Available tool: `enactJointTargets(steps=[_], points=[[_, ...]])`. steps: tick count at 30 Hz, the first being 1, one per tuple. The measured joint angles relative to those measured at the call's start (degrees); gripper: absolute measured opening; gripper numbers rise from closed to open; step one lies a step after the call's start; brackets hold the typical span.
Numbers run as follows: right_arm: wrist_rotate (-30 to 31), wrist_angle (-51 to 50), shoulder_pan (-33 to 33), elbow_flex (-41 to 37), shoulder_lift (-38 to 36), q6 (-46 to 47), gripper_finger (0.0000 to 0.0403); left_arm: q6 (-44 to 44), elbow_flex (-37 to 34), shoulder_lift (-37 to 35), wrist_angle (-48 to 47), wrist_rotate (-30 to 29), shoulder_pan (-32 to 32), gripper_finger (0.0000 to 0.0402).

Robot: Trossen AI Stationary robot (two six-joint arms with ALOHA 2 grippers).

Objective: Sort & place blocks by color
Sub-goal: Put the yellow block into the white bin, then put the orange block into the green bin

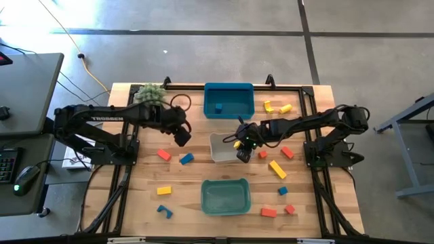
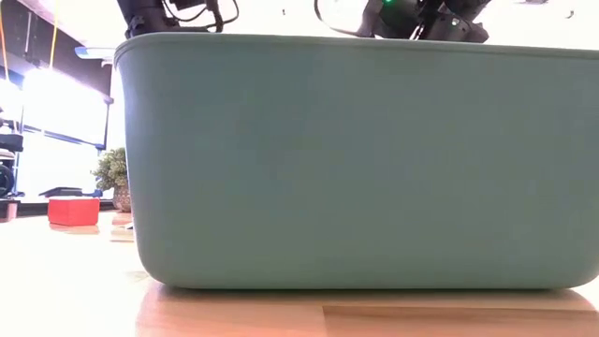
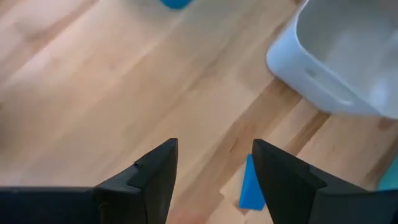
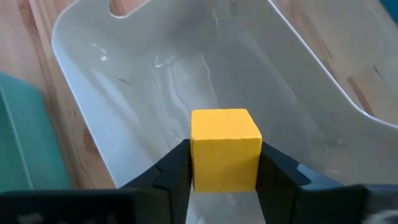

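My right gripper (image 4: pixel 225 171) hangs over the white bin (image 4: pixel 186 68), shut on a yellow cube (image 4: pixel 225 146); in the high view it (image 1: pixel 243 152) sits at the right rim of the white bin (image 1: pixel 218 150). My left gripper (image 3: pixel 214 168) is open above bare wood, with a blue block (image 3: pixel 251 186) on the table beyond its fingertips. In the high view my left gripper (image 1: pixel 182 135) stands left of the white bin, near a blue block (image 1: pixel 186 158) and a red block (image 1: pixel 163 154). Red, yellow and blue blocks lie scattered on the table. My right gripper pinches the yellow cube by two opposite side faces (image 4: pixel 194 155), one finger on each. The fingers come from above, slanting down toward the bin. The cube is lifted clear, over the white bin's floor.
A blue bin (image 1: pixel 247 102) at the far side holds a blue block (image 1: pixel 218 108). A teal bin (image 1: pixel 225 207) sits at the near edge and fills the low view (image 2: pixel 356 168). A green plant ball (image 1: pixel 150 93) is at the far left. Yellow blocks (image 1: pixel 277 107) lie right of the blue bin.
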Motion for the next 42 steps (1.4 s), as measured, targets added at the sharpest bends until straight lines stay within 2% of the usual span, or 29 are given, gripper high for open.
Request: enactJointTargets(steps=[12, 22, 27, 32, 42], points=[[0.13, 0.02, 0.0, 0.0, 0.0, -1.49, 0.0145, 1.82, -0.26, 0.0, -6.48, 0.54, -4.87, 0.0195], [0.04, 0.06, 0.0, 0.0, -0.02, -1.49, 0.0193, 1.66, -0.26, 0.0, -10.85, 3.11, -5.36, 0.0196], [-0.21, 0.97, 0.0, 0.0, -0.11, -1.5, 0.0197, 6.23, -0.27, 0.0, -15.44, 5.67, -5.36, 0.021], [-1.34, 1.49, -0.02, 0.39, -0.11, -1.49, 0.0197, 15.2, -0.26, -0.02, -19.8, 6.36, -5.36, 0.0231], [-0.34, -3.17, -0.02, 9.46, -0.11, -6.49, 0.0197, 43.09, -0.26, -0.02, -21.11, 7.41, -8.28, 0.0233]])
